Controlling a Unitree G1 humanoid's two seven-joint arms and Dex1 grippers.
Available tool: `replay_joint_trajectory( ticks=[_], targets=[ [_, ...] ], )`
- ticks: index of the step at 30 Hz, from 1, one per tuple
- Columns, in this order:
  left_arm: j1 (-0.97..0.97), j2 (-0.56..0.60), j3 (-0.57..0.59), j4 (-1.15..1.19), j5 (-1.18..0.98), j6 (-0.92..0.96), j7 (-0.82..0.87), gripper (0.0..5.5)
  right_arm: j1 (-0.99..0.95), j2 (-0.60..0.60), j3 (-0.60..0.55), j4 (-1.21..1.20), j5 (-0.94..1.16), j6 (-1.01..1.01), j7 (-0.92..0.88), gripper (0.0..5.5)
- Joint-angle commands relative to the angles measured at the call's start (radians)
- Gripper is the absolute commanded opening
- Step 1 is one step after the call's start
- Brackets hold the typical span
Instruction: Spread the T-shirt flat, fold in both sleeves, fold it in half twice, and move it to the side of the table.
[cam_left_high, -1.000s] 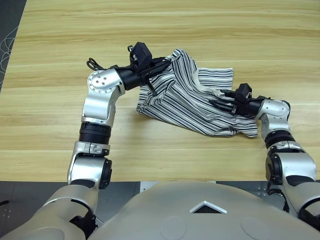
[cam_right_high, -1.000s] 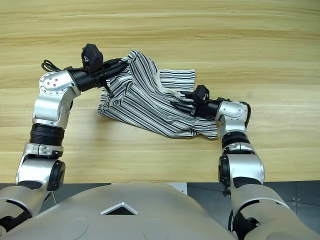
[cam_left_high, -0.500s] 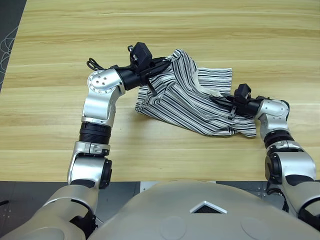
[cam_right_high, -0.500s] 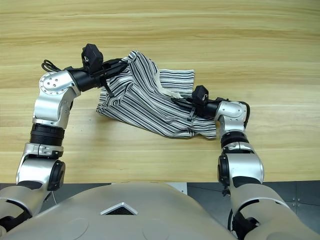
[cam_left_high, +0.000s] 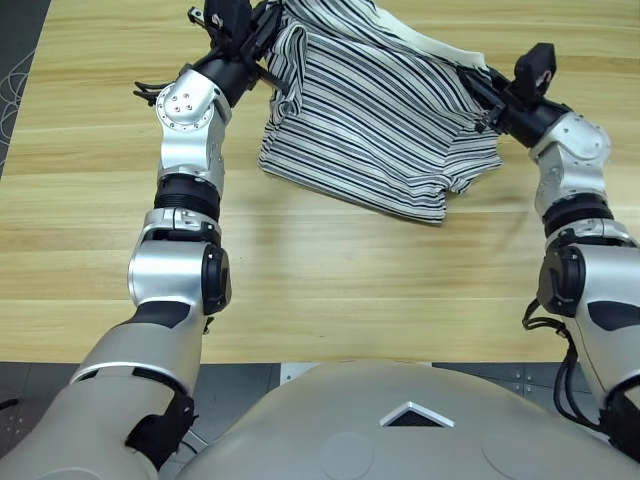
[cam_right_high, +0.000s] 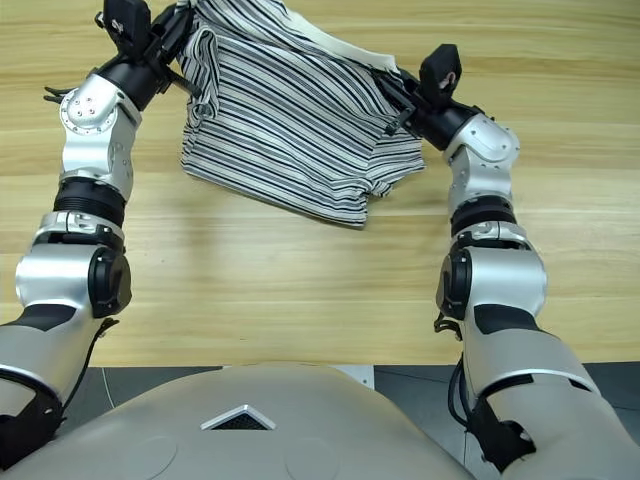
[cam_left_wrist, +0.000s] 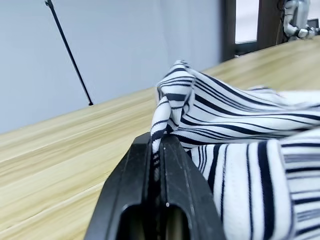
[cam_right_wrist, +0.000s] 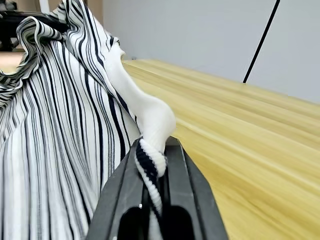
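Observation:
The black-and-white striped T-shirt (cam_left_high: 370, 110) hangs stretched between my two raised arms over the wooden table (cam_left_high: 330, 280), its lower edge drooping toward the tabletop. My left gripper (cam_left_high: 268, 25) is shut on the shirt's left upper corner; in the left wrist view the striped cloth (cam_left_wrist: 200, 125) is pinched between the black fingers (cam_left_wrist: 172, 172). At the shirt's right side, my right gripper (cam_left_high: 482, 88) is shut on the white ribbed collar (cam_right_wrist: 150, 125), which bunches over its fingers (cam_right_wrist: 185, 185). The collar band (cam_left_high: 430, 45) runs along the top edge.
The table's left edge (cam_left_high: 30, 80) borders dark floor. Bare wood stretches in front of the shirt (cam_left_high: 350, 290) toward the near edge. A thin black pole (cam_left_wrist: 70, 55) stands against a grey wall beyond the table in the wrist views.
Both arms have risen and moved away from me, lifting the shirt off the table and pulling it wider; it lay crumpled on the wood before and now hangs between the grippers.

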Motion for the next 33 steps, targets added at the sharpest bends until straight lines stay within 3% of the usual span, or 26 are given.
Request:
replay_joint_trajectory(
  ticks=[1,8,14,17,23,30,33],
  targets=[
    [-0.142,-0.011,0.03,0.151,0.021,-0.05,0.068,0.1,-0.168,0.012,0.053,0.068,-0.11,0.072,-0.192,0.14],
    [-0.298,-0.046,0.096,0.262,0.012,-0.002,0.152,0.1,-0.419,-0.01,0.056,0.123,-0.218,0.184,-0.457,0.14],
    [-0.29,-0.056,0.155,0.262,-0.015,-0.007,0.038,0.1,-0.479,-0.027,0.023,0.122,-0.221,0.173,-0.406,0.14],
    [-0.222,-0.041,0.157,0.237,-0.034,-0.058,-0.24,0.1,-0.448,-0.046,0.02,0.109,-0.216,0.132,-0.268,0.14],
    [-0.007,0.107,0.126,0.089,-0.147,-0.14,-1.013,0.1,-0.28,-0.127,0.006,0.025,-0.132,0.032,0.218,0.14],
    [0.167,0.294,-0.067,-0.309,-0.464,-0.07,-1.085,0.1,-0.026,-0.199,0.024,-0.285,0.006,0.078,0.608,0.14],
    [0.178,0.302,-0.132,-0.295,-0.421,-0.162,-1.085,0.1,0.076,-0.224,0.057,-0.435,0.035,0.136,0.674,0.14]
  ],
)
